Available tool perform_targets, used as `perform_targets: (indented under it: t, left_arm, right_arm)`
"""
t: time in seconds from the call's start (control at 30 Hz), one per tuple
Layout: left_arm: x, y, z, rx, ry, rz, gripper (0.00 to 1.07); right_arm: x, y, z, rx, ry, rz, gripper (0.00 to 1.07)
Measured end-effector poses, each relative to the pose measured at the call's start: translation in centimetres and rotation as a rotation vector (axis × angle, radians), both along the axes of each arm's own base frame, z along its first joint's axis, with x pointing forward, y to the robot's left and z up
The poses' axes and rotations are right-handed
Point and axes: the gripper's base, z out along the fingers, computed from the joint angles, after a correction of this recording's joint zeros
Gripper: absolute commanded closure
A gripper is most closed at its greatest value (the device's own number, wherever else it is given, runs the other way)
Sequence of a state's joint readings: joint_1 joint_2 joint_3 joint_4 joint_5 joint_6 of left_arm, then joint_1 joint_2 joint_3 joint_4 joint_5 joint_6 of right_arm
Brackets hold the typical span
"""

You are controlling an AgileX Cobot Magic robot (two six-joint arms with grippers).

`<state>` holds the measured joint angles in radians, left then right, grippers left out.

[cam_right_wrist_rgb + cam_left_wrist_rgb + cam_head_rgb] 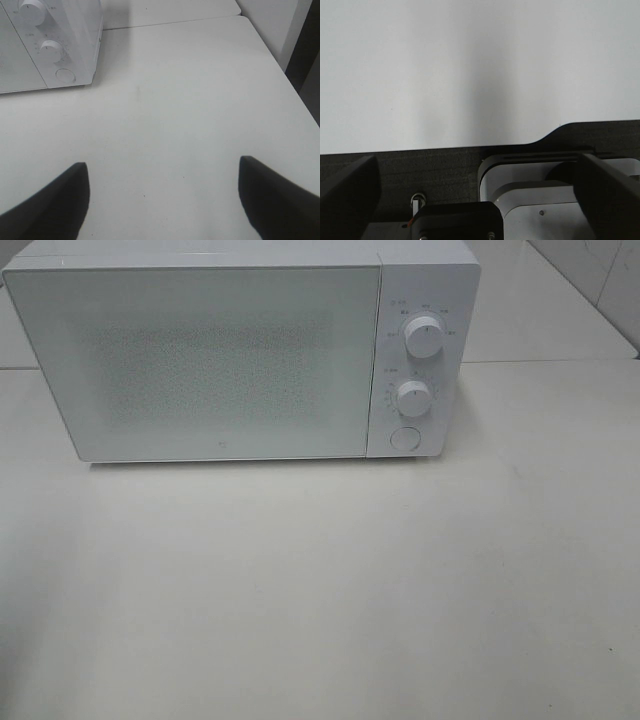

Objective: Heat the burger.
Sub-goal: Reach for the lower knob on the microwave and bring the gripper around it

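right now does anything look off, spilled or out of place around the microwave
Nothing looks spilled, damaged or askew. The microwave sits flat on the table with its door shut. The only oddity: no burger shows in any view, and the frosted door hides whether one is inside.

Left fingers [350, 192]: black slabs, lower corners.
Left wrist block [455, 220]: black, two screws; rounded grey housing [545, 212] beside.
Right fingers [52, 202]: black wedges.

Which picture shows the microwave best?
The exterior high view: the whole microwave front shows, door and both knobs. The right wrist view catches only its knob end. The left wrist view shows none of it.
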<state>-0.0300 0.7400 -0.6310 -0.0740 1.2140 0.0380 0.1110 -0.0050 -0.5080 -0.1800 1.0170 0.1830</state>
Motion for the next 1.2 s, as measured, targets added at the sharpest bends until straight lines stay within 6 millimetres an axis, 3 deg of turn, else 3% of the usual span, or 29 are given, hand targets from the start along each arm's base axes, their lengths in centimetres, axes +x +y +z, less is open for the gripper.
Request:
perform_targets:
  t: [0.03,0.13,0.5,0.6,0.87,1.2]
  left_arm:
    - [-1.3,-0.1,-0.5,-0.008,-0.041,-0.013,0.04]
    - [-1.7,-0.1,-0.6,-0.012,-0.065,-0.017,0.04]
    - [-7.9,-0.4,0.7,-0.056,-0.607,-0.074,0.04]
    - [-8.8,-0.4,0.8,-0.056,-0.678,-0.075,0.04]
    - [-10.4,-0.4,0.9,-0.060,-0.781,-0.077,0.04]
    - [-10.4,-0.5,0.9,-0.023,-0.796,0.017,0.04]
  right_arm:
    - [0.0,0.0,0.0,0.000,0.000,0.000,0.31]
    - [0.0,0.0,0.0,0.000,0.000,0.000,0.31]
    - [0.0,0.0,0.0,0.000,0.000,0.000,0.31]
    - [0.0,0.0,0.0,0.000,0.000,0.000,0.31]
    - [0.0,0.0,0.0,0.000,0.000,0.000,0.31]
    - [0.0,0.0,0.0,0.000,0.000,0.000,0.31]
